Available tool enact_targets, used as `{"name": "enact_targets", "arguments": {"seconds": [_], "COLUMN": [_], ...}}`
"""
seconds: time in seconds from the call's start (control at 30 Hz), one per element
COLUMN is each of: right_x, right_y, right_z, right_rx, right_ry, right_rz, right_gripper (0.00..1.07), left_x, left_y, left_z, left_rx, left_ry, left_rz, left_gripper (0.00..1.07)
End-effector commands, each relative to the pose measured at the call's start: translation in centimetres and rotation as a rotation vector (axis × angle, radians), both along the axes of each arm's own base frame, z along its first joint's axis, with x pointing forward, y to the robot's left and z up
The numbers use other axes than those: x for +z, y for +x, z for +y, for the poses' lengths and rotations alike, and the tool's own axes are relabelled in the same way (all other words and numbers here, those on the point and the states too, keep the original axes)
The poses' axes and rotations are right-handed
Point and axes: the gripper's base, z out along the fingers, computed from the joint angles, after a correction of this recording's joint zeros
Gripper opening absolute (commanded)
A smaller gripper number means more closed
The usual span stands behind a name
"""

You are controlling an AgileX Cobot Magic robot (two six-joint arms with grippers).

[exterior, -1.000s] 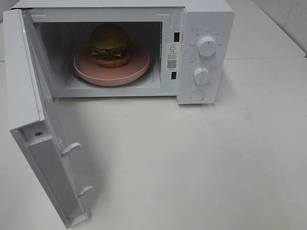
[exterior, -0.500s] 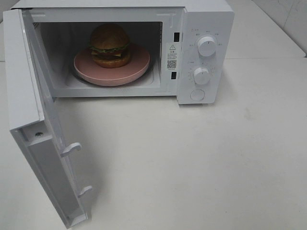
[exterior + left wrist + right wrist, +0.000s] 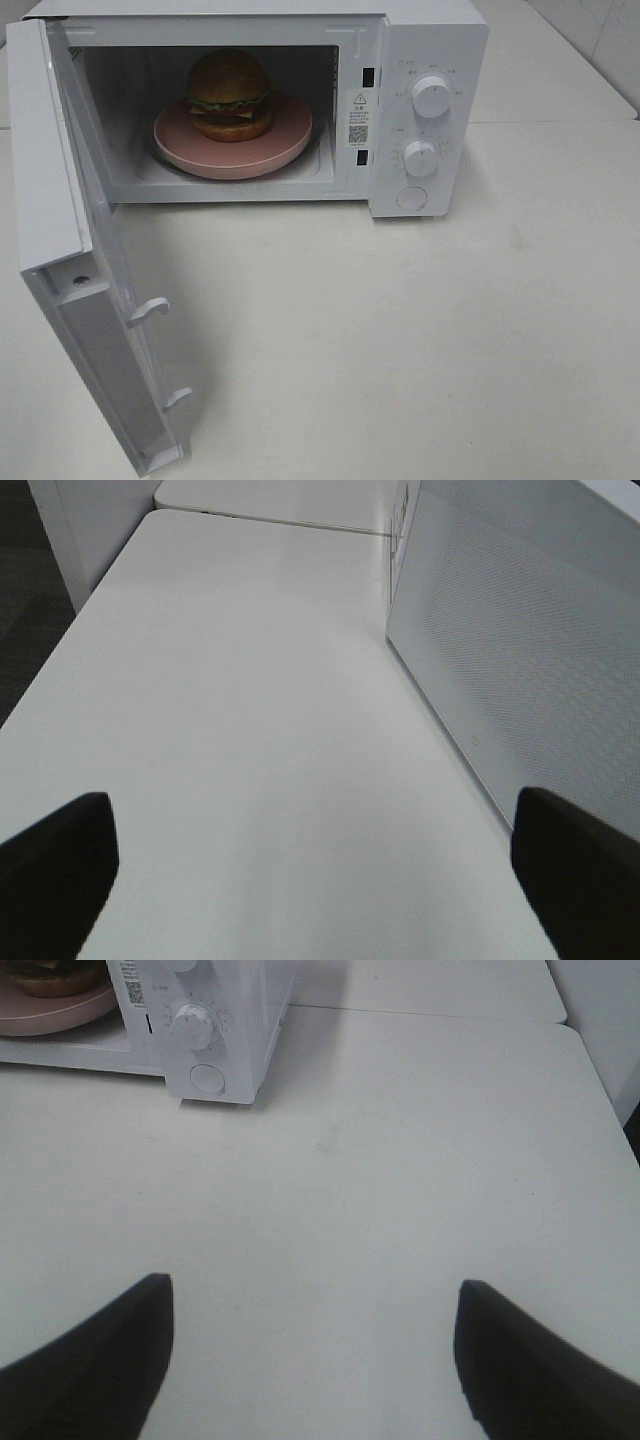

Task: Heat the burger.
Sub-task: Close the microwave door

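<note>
Inside the microwave (image 3: 430,40), at the far side of the table (image 3: 420,330): the burger (image 3: 229,95), upright on the pink plate (image 3: 290,140), well within its rim. Loaded, then, by the look of it, but not yet heated. Left to do, judging from here: swinging shut the door (image 3: 60,200), wide open toward the near left, then turning the upper knob (image 3: 432,96) or lower knob (image 3: 420,158) on the right-hand panel. Out of the high view altogether: both arms. Seen only from the wrists: left gripper (image 3: 315,860) spread wide and empty beside the door's perforated face; right gripper (image 3: 315,1350) likewise parted, grasping nothing, above bare table to the near right of the microwave. Cut off in that right wrist view: most of the burger. Too small to read: knob markings and settings.
</note>
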Motion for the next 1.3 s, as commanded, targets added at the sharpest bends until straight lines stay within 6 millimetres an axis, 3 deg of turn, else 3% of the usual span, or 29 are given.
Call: {"name": "enact_targets", "arguments": {"seconds": [0.03,0.8,0.97,1.07,1.13,1.17,1.2,1.23,1.27,1.3], "right_x": [0.0,0.0,0.0,0.0,0.0,0.0,0.0,0.0,0.0,0.0], "right_y": [-0.3,-0.3,-0.3,-0.3,-0.3,-0.3,-0.3,-0.3,-0.3,-0.3], "right_z": [0.0,0.0,0.0,0.0,0.0,0.0,0.0,0.0,0.0,0.0], "right_rx": [-0.001,0.0,0.0,0.0,0.0,0.0,0.0,0.0,0.0,0.0], "right_ry": [-0.002,-0.003,-0.003,-0.003,-0.003,-0.003,-0.003,-0.003,-0.003,-0.003], "right_rz": [-0.035,-0.035,-0.035,-0.035,-0.035,-0.035,-0.035,-0.035,-0.035,-0.035], "right_gripper": [0.75,0.75,0.75,0.75,0.75,0.75,0.75,0.75,0.75,0.75], "left_x": [0.0,0.0,1.2,1.9,2.2,2.2,2.3,2.4,2.4,2.4], "left_y": [-0.2,0.0,0.0,0.6,1.5,1.5,2.1,2.4,2.4,3.2], "left_z": [0.0,0.0,0.0,0.1,0.1,0.1,0.1,0.1,0.1,0.1], "left_rx": [-0.002,0.002,0.001,0.001,0.0,0.0,0.002,0.005,0.005,0.007], "left_ry": [-0.001,0.004,0.005,0.007,0.007,0.007,0.002,-0.005,-0.005,-0.01], "left_rz": [-0.022,-0.011,-0.078,-0.099,-0.089,-0.089,-0.074,-0.067,-0.067,-0.047], "left_gripper": [1.0,1.0,0.96,0.87,0.68,0.68,0.51,0.41,0.41,0.22]}}
